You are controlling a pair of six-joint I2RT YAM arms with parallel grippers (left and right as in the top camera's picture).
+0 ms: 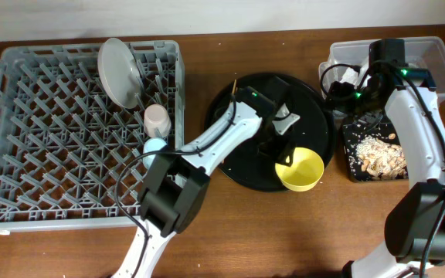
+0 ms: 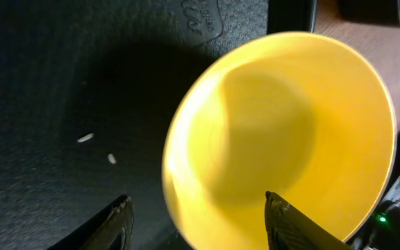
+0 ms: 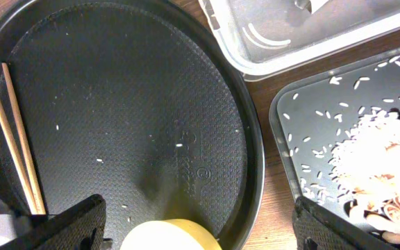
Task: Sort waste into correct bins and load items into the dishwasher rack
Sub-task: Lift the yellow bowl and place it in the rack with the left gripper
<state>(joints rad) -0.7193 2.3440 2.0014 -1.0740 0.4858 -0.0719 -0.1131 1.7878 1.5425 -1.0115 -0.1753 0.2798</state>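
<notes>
The yellow bowl (image 1: 300, 168) sits at the front right edge of the round black tray (image 1: 246, 166). My left gripper (image 1: 286, 154) is open over the bowl's rim (image 2: 179, 187): one finger (image 2: 290, 222) is inside the bowl, the other (image 2: 113, 222) outside. My right gripper (image 1: 344, 86) hangs open and empty beside the clear tub (image 1: 431, 54). The wooden chopsticks (image 3: 12, 132) lie on the round tray's left side. In the dishwasher rack (image 1: 52, 147) stand the grey-green plate (image 1: 120, 71), pink cup (image 1: 157, 118) and light blue cup (image 1: 154, 145). Food scraps (image 1: 377, 154) fill the black rectangular tray (image 1: 348, 139).
A few rice grains (image 3: 180, 145) are scattered on the round tray. The clear tub and the black rectangular tray (image 3: 283, 139) stand close together just right of the round tray. Bare wooden table (image 1: 284, 232) lies in front.
</notes>
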